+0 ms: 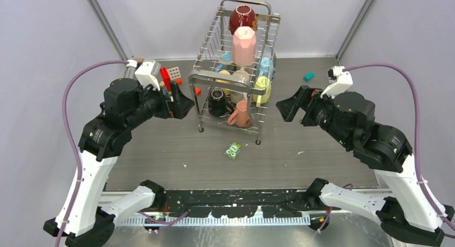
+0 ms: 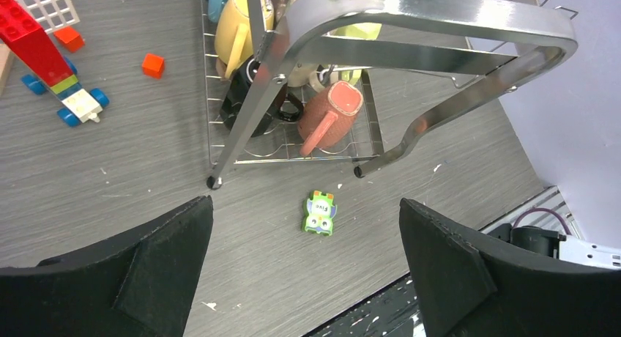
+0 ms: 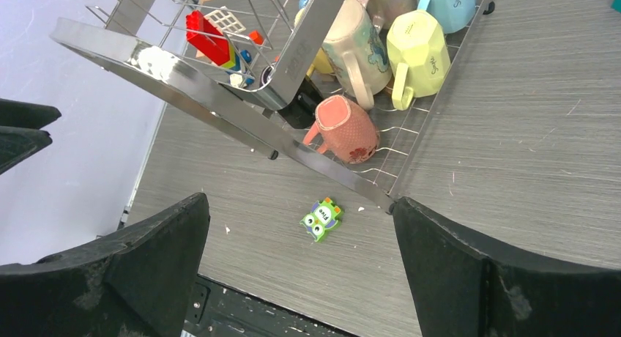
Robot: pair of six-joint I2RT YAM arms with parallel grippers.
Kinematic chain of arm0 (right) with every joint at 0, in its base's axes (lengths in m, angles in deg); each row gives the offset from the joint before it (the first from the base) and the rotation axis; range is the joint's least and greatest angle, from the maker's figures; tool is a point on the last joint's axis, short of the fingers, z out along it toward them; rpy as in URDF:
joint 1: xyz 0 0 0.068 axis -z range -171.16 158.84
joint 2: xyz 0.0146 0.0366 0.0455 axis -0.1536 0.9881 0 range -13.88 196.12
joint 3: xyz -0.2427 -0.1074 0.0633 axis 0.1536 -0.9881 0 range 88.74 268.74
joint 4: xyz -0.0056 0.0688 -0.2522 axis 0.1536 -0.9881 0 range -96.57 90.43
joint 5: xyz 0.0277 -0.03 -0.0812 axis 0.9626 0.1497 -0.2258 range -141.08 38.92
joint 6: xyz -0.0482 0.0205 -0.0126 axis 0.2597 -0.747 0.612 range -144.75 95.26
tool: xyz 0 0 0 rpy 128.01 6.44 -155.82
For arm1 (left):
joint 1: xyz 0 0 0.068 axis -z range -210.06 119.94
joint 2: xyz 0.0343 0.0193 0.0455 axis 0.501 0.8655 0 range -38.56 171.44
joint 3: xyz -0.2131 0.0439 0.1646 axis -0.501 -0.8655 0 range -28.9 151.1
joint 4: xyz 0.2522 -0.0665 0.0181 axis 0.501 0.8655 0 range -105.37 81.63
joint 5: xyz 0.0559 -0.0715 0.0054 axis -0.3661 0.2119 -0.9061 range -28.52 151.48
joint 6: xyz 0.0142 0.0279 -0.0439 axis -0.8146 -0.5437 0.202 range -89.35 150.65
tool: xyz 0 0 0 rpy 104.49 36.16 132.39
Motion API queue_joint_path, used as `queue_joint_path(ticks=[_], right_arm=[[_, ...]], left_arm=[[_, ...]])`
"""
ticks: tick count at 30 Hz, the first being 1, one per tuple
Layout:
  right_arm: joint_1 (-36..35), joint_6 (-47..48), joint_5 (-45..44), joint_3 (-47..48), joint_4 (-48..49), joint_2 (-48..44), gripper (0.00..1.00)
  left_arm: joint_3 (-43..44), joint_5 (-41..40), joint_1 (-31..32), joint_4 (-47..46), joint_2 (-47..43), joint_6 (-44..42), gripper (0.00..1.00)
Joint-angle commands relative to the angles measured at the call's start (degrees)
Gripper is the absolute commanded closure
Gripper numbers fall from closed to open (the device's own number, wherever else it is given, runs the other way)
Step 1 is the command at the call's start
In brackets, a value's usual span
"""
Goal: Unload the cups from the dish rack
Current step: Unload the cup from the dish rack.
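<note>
The dish rack [image 1: 219,79] stands in the middle of the bench [image 1: 332,150], loaded: the overhead view alone shows a dark red mug [image 1: 242,17] and a pink mug [image 1: 243,45] on its upper tier. The left wrist view shows the black mug [image 2: 245,102] and salmon mug [image 2: 331,116] below; the right wrist view adds the yellow mug [image 3: 417,55]. The left end effector [image 1: 180,102] and right end effector [image 1: 292,103] flank the rack, apart from it, both wide and holding nothing; a green packet [image 1: 233,150] lies in front
</note>
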Motion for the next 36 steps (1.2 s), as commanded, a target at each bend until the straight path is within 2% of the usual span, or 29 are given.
queue_joint_path(ticks=[1,11,18,30,36], right_arm=[[-0.1,-0.7,-1.0,0.8,3.0,2.0,0.00],[-0.1,-0.2,-1.8,5.3,0.7,6.9,0.00],[-0.1,1.8,-4.8,12.9,-0.1,11.7,0.00],[0.0,10.2,-7.6,36.5,-3.9,29.8,0.00],[0.5,16.8,-7.7,47.5,-0.5,39.2,0.00]], left_arm=[[-1.0,-2.3,0.2,-1.2,-1.8,-0.7,0.00],[-0.4,-5.2,0.2,2.9,-1.9,-1.5,0.00],[-0.5,-4.5,0.2,3.8,-2.5,-1.7,0.00],[-0.4,-2.6,0.1,3.6,-1.9,-2.1,0.00],[0.6,-1.7,0.2,4.7,-1.6,-2.7,0.00]])
